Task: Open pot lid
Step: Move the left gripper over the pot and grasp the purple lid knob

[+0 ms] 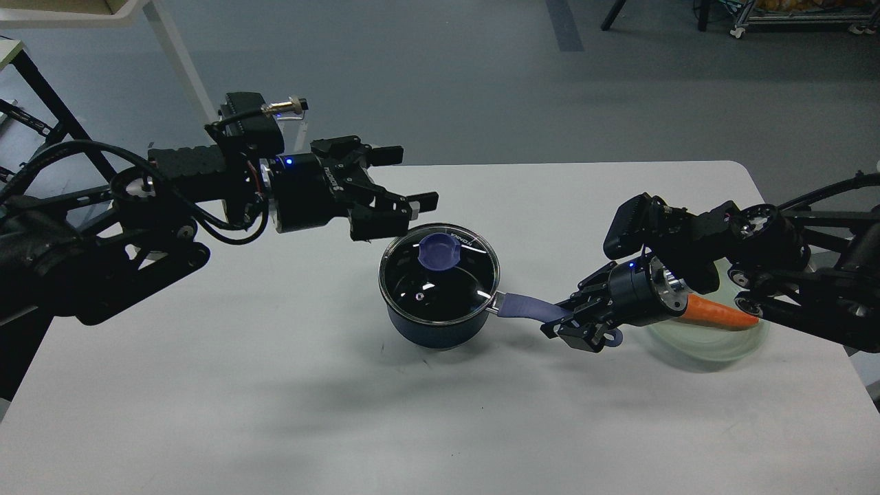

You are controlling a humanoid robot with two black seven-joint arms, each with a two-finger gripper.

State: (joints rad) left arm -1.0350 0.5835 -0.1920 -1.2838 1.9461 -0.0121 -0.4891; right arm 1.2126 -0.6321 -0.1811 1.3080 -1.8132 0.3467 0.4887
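The dark blue pot (433, 328) stands in the middle of the white table (275, 399). The clear glass lid (447, 289) sits on it, with its blue-purple knob (440, 252) towards the back. The lavender handle (526, 306) points right. My right gripper (576, 327) is shut on the handle's far end. My left gripper (411, 180) is open and empty, just up and left of the lid's far rim and close to the knob, not touching it.
A pale green glass dish (694, 359) lies at the right under my right arm, with an orange carrot (720, 311) in it. My left arm spans the table's back left. A white frame leg (175, 55) stands beyond the far left corner.
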